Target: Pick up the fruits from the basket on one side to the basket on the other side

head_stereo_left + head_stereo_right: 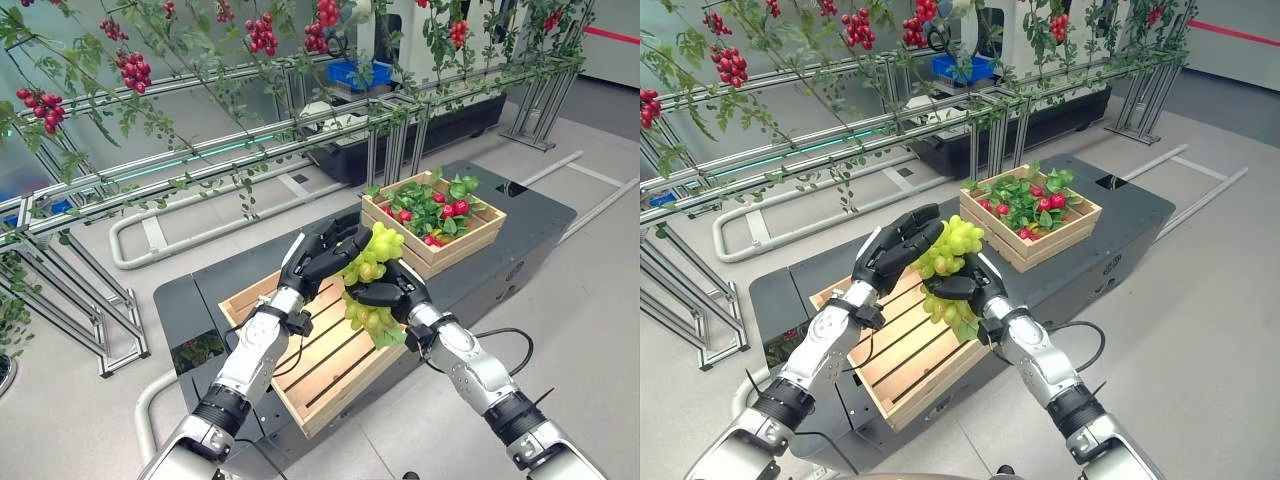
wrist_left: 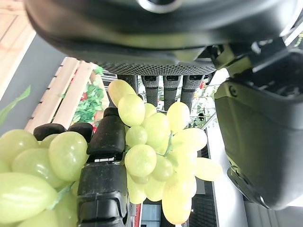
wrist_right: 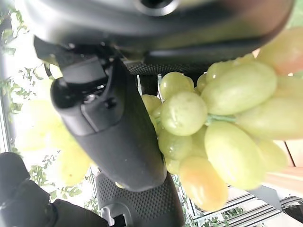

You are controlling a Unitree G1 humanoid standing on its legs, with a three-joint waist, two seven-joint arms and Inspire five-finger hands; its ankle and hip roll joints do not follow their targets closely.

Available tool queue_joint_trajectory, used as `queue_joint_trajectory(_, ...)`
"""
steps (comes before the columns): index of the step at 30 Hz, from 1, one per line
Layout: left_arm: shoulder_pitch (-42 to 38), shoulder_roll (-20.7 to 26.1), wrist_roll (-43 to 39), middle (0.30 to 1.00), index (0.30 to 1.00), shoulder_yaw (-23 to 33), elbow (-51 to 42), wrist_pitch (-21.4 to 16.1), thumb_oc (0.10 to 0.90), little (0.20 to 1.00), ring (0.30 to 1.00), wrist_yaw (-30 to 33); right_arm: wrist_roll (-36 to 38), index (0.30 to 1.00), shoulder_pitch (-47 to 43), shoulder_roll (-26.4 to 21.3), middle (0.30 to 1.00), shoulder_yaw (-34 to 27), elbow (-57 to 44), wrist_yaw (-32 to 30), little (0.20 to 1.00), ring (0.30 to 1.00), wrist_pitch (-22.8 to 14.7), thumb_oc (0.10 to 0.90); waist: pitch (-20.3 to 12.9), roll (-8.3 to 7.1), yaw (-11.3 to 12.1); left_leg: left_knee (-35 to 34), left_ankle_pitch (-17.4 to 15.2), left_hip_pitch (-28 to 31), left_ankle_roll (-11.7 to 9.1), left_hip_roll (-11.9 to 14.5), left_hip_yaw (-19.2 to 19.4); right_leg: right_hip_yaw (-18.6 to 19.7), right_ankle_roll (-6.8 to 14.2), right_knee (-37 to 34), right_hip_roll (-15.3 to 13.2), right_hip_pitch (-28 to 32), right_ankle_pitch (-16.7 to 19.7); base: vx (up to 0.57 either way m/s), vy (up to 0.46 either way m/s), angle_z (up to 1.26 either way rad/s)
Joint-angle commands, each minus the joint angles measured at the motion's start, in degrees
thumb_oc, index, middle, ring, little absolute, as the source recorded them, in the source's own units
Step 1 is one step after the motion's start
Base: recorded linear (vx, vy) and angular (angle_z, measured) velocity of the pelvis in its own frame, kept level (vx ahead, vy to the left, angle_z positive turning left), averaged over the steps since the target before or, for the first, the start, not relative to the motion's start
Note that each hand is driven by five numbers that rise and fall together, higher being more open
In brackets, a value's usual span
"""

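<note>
The right hand (image 1: 388,294) had its fingers and thumb curled round a bunch of green grapes (image 1: 371,257), clasping it about the middle so that one cluster stood above the hand and another hung below it. In the right wrist view the thumb (image 3: 118,127) lay pressed against the berries. The left hand (image 1: 318,255) met the same bunch from the other side: its fingers (image 2: 163,87) were curved over the upper cluster, touching it, with the thumb (image 2: 108,137) clear of the berries, so only the right hand was grasping the fruit.

The grapes were held in the air, clear of the boards, above the far right part of the near crate (image 1: 330,375), which stood on the front edge of the dark platform (image 1: 520,225). The far crate (image 1: 480,235) sat towards the platform's back right corner, well apart from the hands, holding red fruits (image 1: 455,209) among green leaves.

The bunch looked light but loose and soft. Its berries would probably roll and slip under smooth fingers, and a hard squeeze could detach or crush them. The safest hold seemed to be a cupped one around the middle, near the stem, with support beneath the hanging cluster. Judged from the task, the carry to the far crate was not yet done.
</note>
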Motion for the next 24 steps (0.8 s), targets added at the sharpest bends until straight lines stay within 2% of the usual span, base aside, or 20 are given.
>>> queue_joint_trajectory(1, -5.9, 5.2, -3.4, 0.9, 0.9, 14.1, 8.9, -7.0, 0.8, 0.9, 0.9, 8.5, 2.7, 0.3, -2.2, 0.5, 0.3, -9.5, -7.9, 5.9, 0.3, 0.3, -10.0, 0.4, -2.5, -0.78, -0.7, 0.5, -6.8, 0.4, 1.4, -0.7, -0.6, -1.5, -0.5, 0.2, -1.1, 4.3, -7.7, 0.02, -0.003, -0.03)
queue_joint_trajectory(5, -3.5, 6.1, -3.0, 0.9, 0.9, 16.3, 8.9, -8.6, 0.8, 0.9, 0.9, 9.1, 2.5, 0.3, 1.9, -0.2, 0.3, -12.0, -7.3, 6.3, 0.3, 0.3, -10.7, 0.4, -2.3, -0.81, -1.0, 0.5, -6.8, 0.5, 1.5, -0.7, -0.3, -1.3, -0.3, 0.2, -1.1, 4.3, -7.6, 0.01, -0.004, -0.05)
queue_joint_trajectory(12, 1.3, 6.7, 0.3, 0.9, 0.9, 20.0, 6.9, -13.6, 0.8, 0.9, 0.9, 10.5, 2.4, 0.3, 9.3, -0.7, 0.3, -16.7, -5.8, 7.6, 0.3, 0.3, -11.5, 0.4, -1.8, -1.09, -1.6, 0.5, -6.8, 0.2, 1.7, -0.8, 0.3, -1.0, -0.2, 0.2, -1.2, 3.6, -7.2, 0.0, -0.003, -0.03)
queue_joint_trajectory(21, 4.3, 5.7, 5.0, 0.9, 0.9, 20.8, 3.6, -16.7, 0.8, 0.9, 0.9, 13.9, 1.9, 0.3, 12.8, 0.1, 0.3, -19.2, -4.6, 7.6, 0.3, 0.3, -11.5, 0.4, -1.3, -1.59, -2.1, 0.5, -7.0, 0.3, 1.8, -0.9, 0.5, -0.6, -0.3, 0.2, -1.0, 3.6, -7.2, 0.0, -0.001, -0.01)
queue_joint_trajectory(24, 4.5, 5.1, 4.3, 0.9, 0.9, 20.4, 3.4, -17.2, 0.8, 0.9, 0.9, 13.1, 2.3, 0.3, 13.0, 0.6, 0.3, -19.5, -4.1, 7.1, 0.3, 0.3, -12.3, 0.4, -1.2, -1.76, -2.1, 0.5, -7.1, 0.4, 1.8, -0.7, 0.8, -0.6, -0.3, 0.2, -1.0, 3.6, -7.1, 0.0, 0.0, 0.0)
